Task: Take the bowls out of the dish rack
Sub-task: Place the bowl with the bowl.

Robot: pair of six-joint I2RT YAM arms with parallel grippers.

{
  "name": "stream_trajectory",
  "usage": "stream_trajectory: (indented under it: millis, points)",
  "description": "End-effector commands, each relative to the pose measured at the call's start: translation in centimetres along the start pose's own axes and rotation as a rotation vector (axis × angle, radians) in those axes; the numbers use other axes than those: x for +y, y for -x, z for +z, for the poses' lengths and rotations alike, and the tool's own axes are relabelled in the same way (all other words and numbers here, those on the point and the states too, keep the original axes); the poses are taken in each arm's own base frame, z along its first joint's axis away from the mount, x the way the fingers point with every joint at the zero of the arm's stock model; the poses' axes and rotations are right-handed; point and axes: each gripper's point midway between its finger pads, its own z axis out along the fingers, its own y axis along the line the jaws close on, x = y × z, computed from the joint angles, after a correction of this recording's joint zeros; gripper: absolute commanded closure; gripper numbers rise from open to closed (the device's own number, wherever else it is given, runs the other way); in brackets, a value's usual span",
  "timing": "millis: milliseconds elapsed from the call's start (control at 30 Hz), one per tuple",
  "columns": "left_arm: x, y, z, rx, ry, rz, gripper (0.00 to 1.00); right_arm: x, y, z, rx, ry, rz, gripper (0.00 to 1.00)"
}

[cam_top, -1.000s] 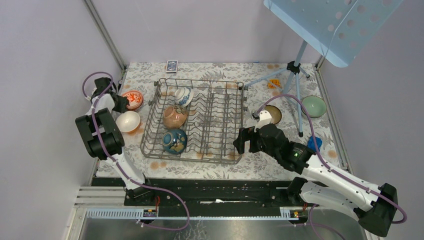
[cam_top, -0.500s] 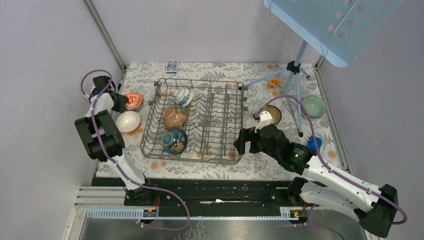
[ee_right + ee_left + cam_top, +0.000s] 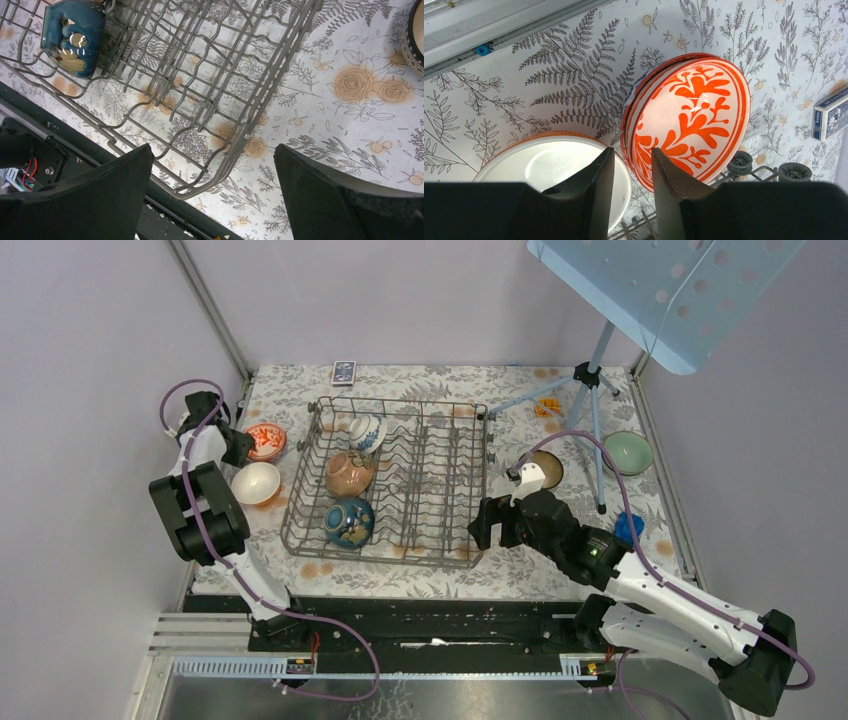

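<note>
Low in the overhead view, right of centre, the right hand [image 3: 212, 150] hangs released with its jaws spread wide and nothing between them, over the near right corner of the dish rack [image 3: 400, 558]. The rack sits mid-frame on the floral worktop [image 3: 440, 380], and its left side holds a blue bowl [image 3: 349, 522] nearest, a brown bowl [image 3: 349, 473] behind it and a white-and-blue bowl [image 3: 367, 433] farthest. At the upper left, outside the rack, the left hand [image 3: 631, 152] has its jaws narrowly apart over the rim of an orange-patterned bowl [image 3: 694, 115], just beside a white bowl [image 3: 544, 160]; whether it grips that rim I cannot tell. At the upper right, a dark bowl [image 3: 548, 468] and a green bowl [image 3: 627, 452] rest on the worktop
</note>
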Motion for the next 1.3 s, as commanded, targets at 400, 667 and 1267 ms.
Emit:
stream_trajectory:
  millis: [400, 667, 1267]
  points:
    - [-1.6, 1.8, -0.9, -0.05, -0.048, 0.006, 0.83, 0.0, 0.7, 0.0, -0.035, 0.001, 0.011, 0.01]
    - [-1.5, 1.7, -0.3, -0.043, -0.043, 0.01, 0.87, 0.0, 0.5, 0.2, -0.025, -0.002, 0.007, 0.01]
    - [-2.1, 1.6, -0.4, -0.031, -0.074, 0.014, 0.85, 0.0, 0.6, 0.3, -0.023, -0.005, 0.003, 0.01]
